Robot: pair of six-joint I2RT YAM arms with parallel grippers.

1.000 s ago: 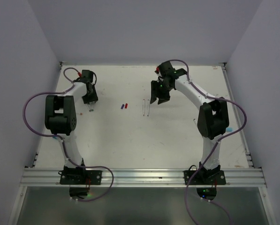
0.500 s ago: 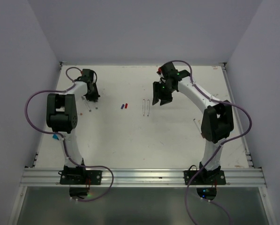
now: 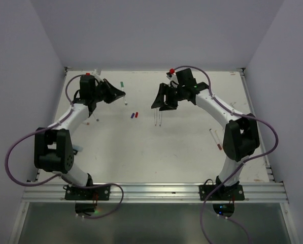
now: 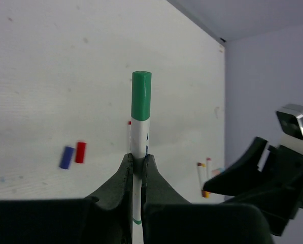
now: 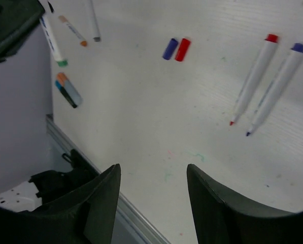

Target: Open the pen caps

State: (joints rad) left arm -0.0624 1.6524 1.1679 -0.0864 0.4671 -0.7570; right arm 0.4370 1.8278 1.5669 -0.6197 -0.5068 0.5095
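- 2 loose caps, a blue cap (image 5: 170, 49) and a red cap (image 5: 182, 50), lie just beside each other on the white table (image 3: 141, 152).
- 1 green cap (image 4: 141, 95) sits on a white pen (image 4: 139, 137). The left gripper (image 4: 137, 162) clamps that pen by its body, and the capped end sticks out past the fingertips.
- Spread wide with nothing between its jaws, the right gripper (image 5: 154, 170) hangs above the table near 2 uncapped pens lying side by side, a red-tipped pen (image 5: 253, 79) and a blue-tipped pen (image 5: 275, 89).

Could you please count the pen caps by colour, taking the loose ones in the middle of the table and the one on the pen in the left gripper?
Blue cap: 1
Red cap: 1
Green cap, on the held pen: 1
Total: 3
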